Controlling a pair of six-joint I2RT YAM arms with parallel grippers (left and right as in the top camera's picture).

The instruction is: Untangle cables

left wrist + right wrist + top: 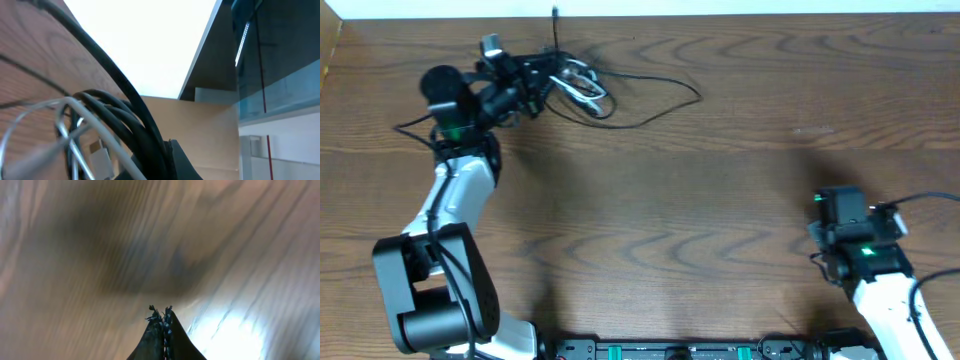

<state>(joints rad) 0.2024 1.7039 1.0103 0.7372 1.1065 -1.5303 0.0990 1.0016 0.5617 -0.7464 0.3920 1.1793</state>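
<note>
**While left pinches the cables, right sits shut**

Since the overhead view covers both arms, starting there: left gripper (542,87) is out at the far left of the table (720,200), right at the cables (575,88). They sit in a small bundle just beside its tips. Black cable (660,108) runs out of the bundle in a wide loop to the right. One thin black strand (556,30) heads straight up toward the far edge. White cable (588,92) stays coiled tight inside the bundle.

Left wrist view: several black strands (145,125) are packed together and run down against the one dark finger (182,162) that shows. Reads as fingers pinched on the bundle; the contact point itself is out of frame. White loops (85,112) cross under the black ones. A small silver plug (102,157) hangs among them.

Right gripper (164,314) is near the right front of the table, well apart from the cables. Its fingers are pressed together with nothing between them, over bare wood. That view is blurred.
</note>
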